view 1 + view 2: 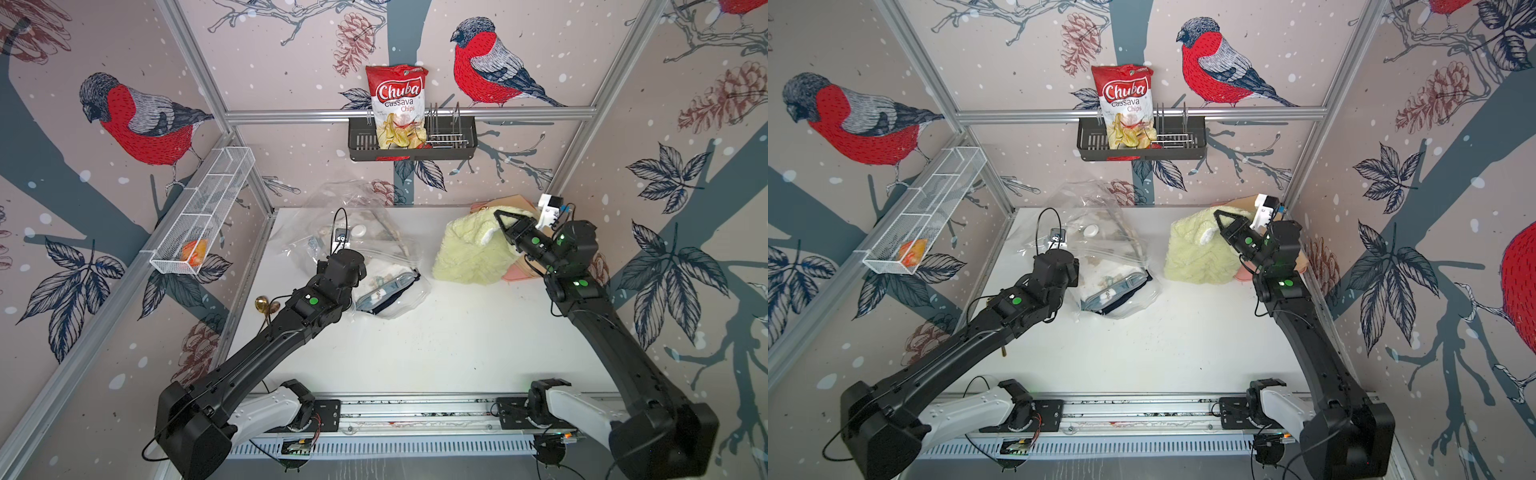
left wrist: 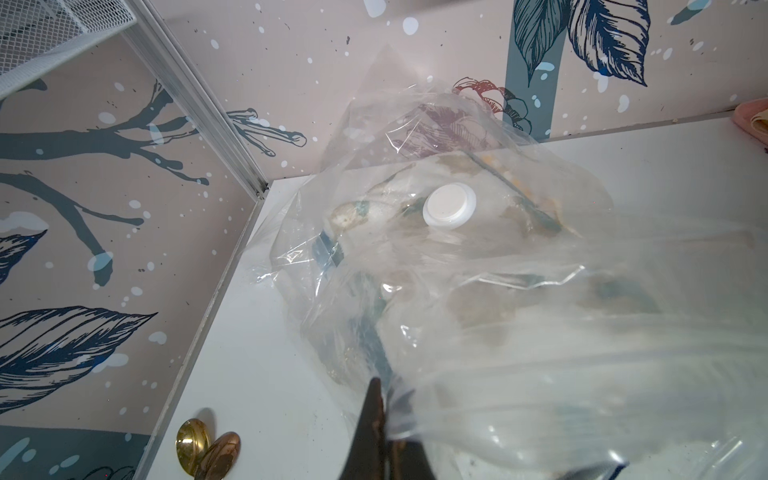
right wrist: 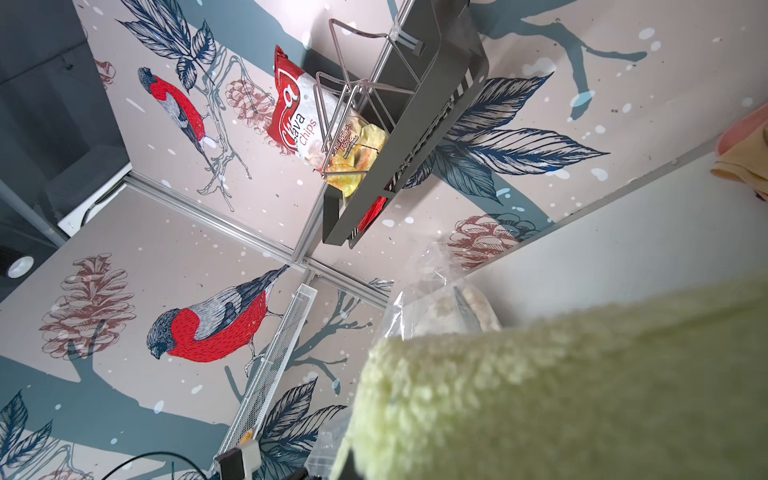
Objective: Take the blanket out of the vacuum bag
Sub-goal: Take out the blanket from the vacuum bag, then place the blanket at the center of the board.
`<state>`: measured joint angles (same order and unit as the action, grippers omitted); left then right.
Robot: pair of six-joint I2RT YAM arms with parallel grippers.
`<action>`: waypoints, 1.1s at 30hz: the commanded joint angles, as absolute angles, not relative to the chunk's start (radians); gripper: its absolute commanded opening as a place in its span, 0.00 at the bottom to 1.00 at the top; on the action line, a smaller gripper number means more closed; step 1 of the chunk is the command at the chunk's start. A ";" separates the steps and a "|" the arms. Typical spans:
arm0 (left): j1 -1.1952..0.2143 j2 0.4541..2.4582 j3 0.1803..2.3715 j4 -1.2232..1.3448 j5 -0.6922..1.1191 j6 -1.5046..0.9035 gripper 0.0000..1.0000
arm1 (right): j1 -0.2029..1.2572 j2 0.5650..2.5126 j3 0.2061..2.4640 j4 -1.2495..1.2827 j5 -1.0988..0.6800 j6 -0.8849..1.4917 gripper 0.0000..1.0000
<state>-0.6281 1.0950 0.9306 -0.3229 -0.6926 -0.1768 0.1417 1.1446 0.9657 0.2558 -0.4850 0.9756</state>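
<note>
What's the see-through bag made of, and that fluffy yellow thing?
The vacuum bag looks like thin clear plastic film: glossy, crinkled, showing things through it. Its round cap seems hard white plastic, smooth and matte. The blanket looks like soft fleece, probably synthetic: pale yellow, nubby pile.

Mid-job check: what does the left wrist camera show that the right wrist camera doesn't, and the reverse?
Only left wrist: the white valve cap, two round brass-coloured objects, and the left hand pinched shut on the vacuum bag. Only right wrist: the pale green blanket close up, and the chips packet in the dark wall rack. Both: the clear bag plastic and the white mesh shelf.
</note>
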 commanded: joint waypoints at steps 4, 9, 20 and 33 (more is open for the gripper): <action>-0.615 1.090 0.930 -0.285 -0.715 -0.177 0.00 | 0.157 1.391 1.194 0.398 -0.511 0.994 0.00; -0.607 1.080 0.928 -0.275 -0.694 -0.174 0.00 | 0.177 1.448 1.267 0.437 -0.489 1.022 0.00; -0.606 1.079 0.931 -0.278 -0.623 -0.176 0.00 | 0.336 1.449 0.663 0.582 -0.237 1.107 0.00; -0.606 1.078 0.938 -0.290 -0.586 -0.180 0.00 | 0.470 1.401 0.403 0.578 -0.214 1.172 0.34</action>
